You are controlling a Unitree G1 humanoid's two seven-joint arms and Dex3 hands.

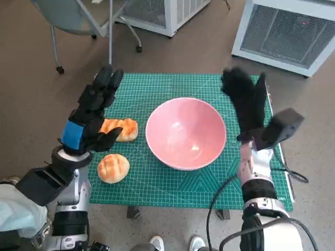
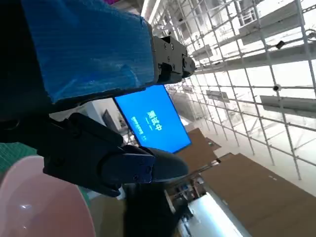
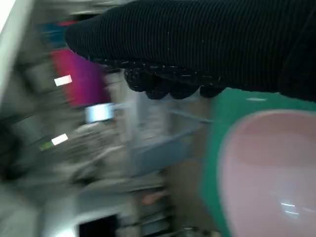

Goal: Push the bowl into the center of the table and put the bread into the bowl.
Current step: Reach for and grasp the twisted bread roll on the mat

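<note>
An empty pink bowl [image 1: 186, 133] sits near the middle of the green mat [image 1: 157, 180]; it also shows in the left wrist view [image 2: 39, 202] and the right wrist view [image 3: 269, 168]. Two bread rolls lie left of the bowl: one [image 1: 121, 129] partly behind my left hand, the other [image 1: 113, 168] nearer the front edge. My left hand [image 1: 94, 112] hovers above the mat's left side, fingers spread, holding nothing. My right hand [image 1: 245, 99] is raised just right of the bowl, fingers straight and apart, empty; whether it touches the rim I cannot tell.
A chair with wheeled legs [image 1: 78, 21] stands behind the table on the left. Two white grilled units [image 1: 167, 13] [image 1: 288, 34] stand at the back. A black cable [image 1: 225, 191] hangs by my right forearm. Shoes of a person [image 1: 175, 243] show at the front.
</note>
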